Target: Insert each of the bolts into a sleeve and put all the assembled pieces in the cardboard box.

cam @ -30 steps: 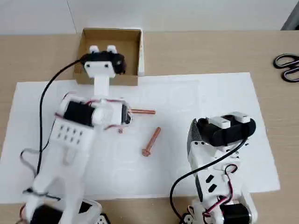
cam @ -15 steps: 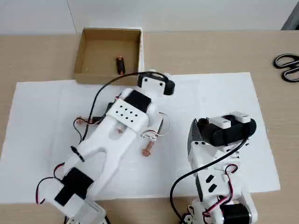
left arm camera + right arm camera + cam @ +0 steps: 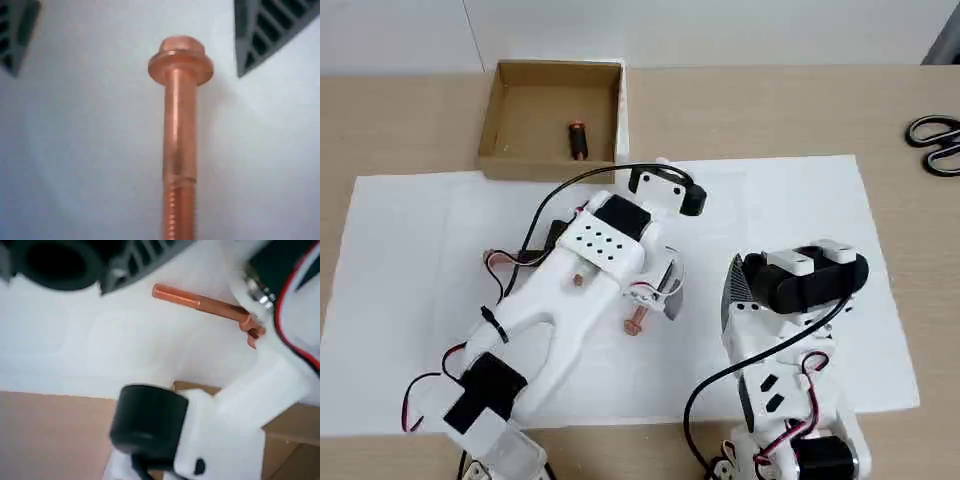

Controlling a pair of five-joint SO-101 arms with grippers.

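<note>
So far, one assembled piece (image 3: pixel 578 140), a bolt seated in a dark sleeve, lies inside the cardboard box (image 3: pixel 530 115). The box stands toward the far-left corner of the tabletop (image 3: pixel 770 110), its near wall just over the far edge of a white paper sheet (image 3: pixel 410 260), so that share of the job looks done. In front of the box, the left arm stretches from the sheet's near-left corner toward its middle. There the left gripper (image 3: pixel 135 42) hangs low over a bare copper bolt (image 3: pixel 179 130) that lies flat on the paper, a little nearer the sheet's near edge than its far one. The jaws stand wide apart, one on each side of the bolt's head, touching nothing and holding nothing. This bolt wears no sleeve, so it must yet be picked up, fitted into a sleeve and carried to the box. The step in hand seems to be the approach for that grasp. The right wrist view catches a copper shaft (image 3: pixel 200 302) on the paper against the left arm, and whether it is this same bolt or a further one cannot be told. At least one assembly is therefore left, perhaps two. Further right, the right arm sits folded over the sheet's near-right part, and whether the right gripper (image 3: pixel 732 288) is open or closed cannot be told. It carries none of the task's things that can be made out. A pair of scissors (image 3: pixel 935 142) lies by the tabletop's right edge, well apart from the work.
</note>
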